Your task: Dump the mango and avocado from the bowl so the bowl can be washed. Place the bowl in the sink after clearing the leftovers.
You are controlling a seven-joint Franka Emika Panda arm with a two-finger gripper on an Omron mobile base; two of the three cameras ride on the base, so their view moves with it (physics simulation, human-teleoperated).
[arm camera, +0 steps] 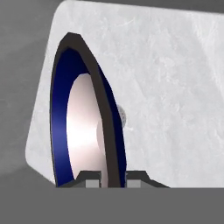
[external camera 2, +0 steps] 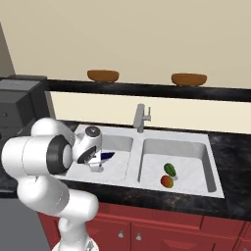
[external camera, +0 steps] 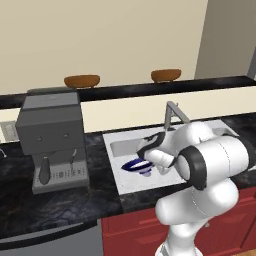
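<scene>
Kitchen, sink side: the white arm reaches over the left basin, its gripper (arm camera: 113,181) clenched on the rim of the bowl (arm camera: 81,131), which hangs above the basin floor; hand view shows the rim edge pinched betw. the two finger tips, white inside facing left. In left base view the bowl (external camera: 137,165) sits low over that basin, tilted w/ blue rim showing, not clearly resting on anything yet. Bowl (external camera 2: 107,156) is empty.

Further along, the sink (external camera 2: 211,162) holds the leftovers in its right basin: avocado (external camera 2: 169,169) and mango (external camera 2: 167,182) just beside each other, near the front wall, well apart from the bowl.

Handling, as a judgement: bowl looks stiff, glazed, prob. slippery and breakable; a rim pinch is the only practical hold, so lowering gently before letting go seems wise. Fruit already dumped; placing the bowl is what's left.

Behind: faucet (external camera 2: 141,117) betw. the basins, coffee machine (external camera: 52,140) on the dark desk (external camera: 60,200) to the left, two wooden stool backs behind the far ledge.
</scene>
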